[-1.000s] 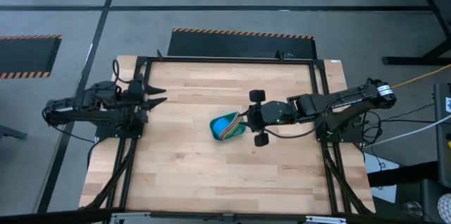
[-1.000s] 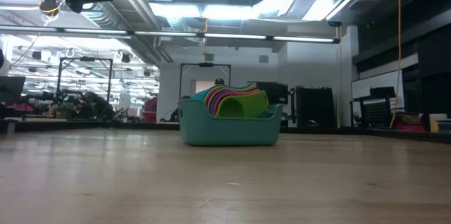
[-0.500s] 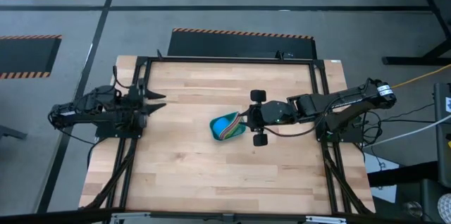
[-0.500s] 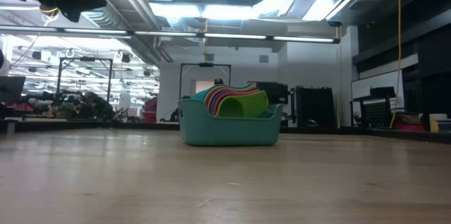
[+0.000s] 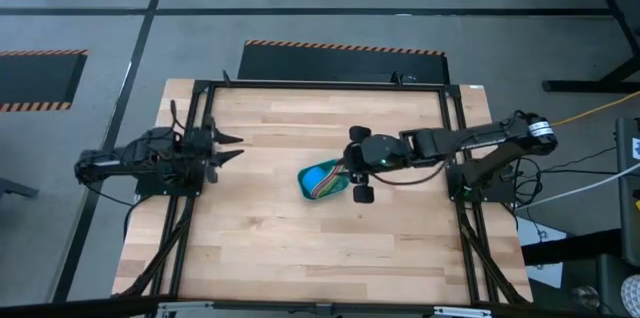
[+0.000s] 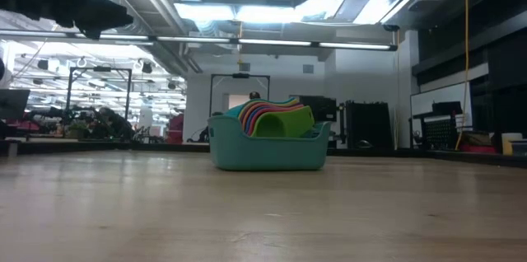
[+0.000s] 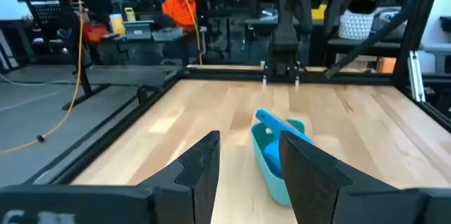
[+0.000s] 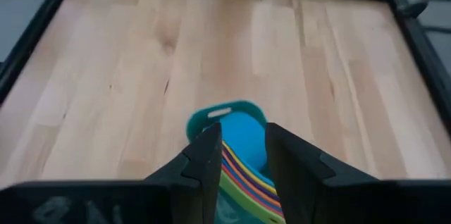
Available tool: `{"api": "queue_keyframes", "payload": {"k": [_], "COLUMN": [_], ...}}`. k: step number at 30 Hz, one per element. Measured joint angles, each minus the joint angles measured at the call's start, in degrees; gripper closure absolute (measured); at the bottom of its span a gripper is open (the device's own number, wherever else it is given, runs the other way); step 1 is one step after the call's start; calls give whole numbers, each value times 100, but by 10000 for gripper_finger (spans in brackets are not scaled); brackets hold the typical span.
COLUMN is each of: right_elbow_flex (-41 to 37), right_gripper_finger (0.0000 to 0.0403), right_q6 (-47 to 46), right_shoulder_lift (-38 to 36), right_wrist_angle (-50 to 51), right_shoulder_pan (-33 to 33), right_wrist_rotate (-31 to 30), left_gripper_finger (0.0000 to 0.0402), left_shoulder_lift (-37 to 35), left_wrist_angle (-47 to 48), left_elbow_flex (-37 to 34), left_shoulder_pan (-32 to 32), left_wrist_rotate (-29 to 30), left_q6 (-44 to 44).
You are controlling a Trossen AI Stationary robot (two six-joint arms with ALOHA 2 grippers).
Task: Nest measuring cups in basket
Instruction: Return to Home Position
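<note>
Overhead, a wooden tabletop (image 5: 300, 248) sits inside a black frame with a dark robot arm on each side.

At the left edge, the left tool (image 5: 230, 146) points in across the wood, well apart from everything else. Its two fingers are spread and nothing is between them; its own wrist camera shows the same gap (image 7: 249, 137), with the basket far ahead.

Near the middle of the tabletop, slightly right of center, stands the basket (image 5: 302, 178), a small teal tub with a thick rim. The cups (image 5: 322, 188) are nested inside it. From table height the basket (image 6: 268, 151) sits flat on the wood, and the cups (image 6: 276, 118) lean in a fan above its rim, with a green one outermost and red, orange and yellow edges behind it.

Just right of the basket, the right tool (image 5: 345, 171) reaches in from the right arm and hovers over the basket's right end. Its fingers are released, gripping nothing. Its wrist camera looks down between them (image 8: 242, 127) onto a blue cup and the stacked coloured rims.
</note>
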State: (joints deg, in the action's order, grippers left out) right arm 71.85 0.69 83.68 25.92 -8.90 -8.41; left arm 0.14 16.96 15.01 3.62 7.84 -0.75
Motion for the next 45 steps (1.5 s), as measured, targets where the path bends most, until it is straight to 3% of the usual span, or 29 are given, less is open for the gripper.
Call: {"api": "queue_keyframes", "payload": {"k": [18, 45], "right_elbow_flex": [0, 0], "right_gripper_finger": [288, 288], "right_q6": [-20, -3], "right_shoulder_lift": [616, 623], "right_wrist_angle": [393, 397], "right_shoulder_pan": [240, 242], "right_wrist_rotate": [210, 204], "left_gripper_finger": [262, 262], "left_shoulder_lift": [0, 0], "left_wrist_angle": [-1994, -2042], "left_elbow_flex": [-1433, -1456], "left_shoulder_pan": [-2, -2], "left_wrist_rotate": [-70, -177], "left_q6": [6, 14]}}
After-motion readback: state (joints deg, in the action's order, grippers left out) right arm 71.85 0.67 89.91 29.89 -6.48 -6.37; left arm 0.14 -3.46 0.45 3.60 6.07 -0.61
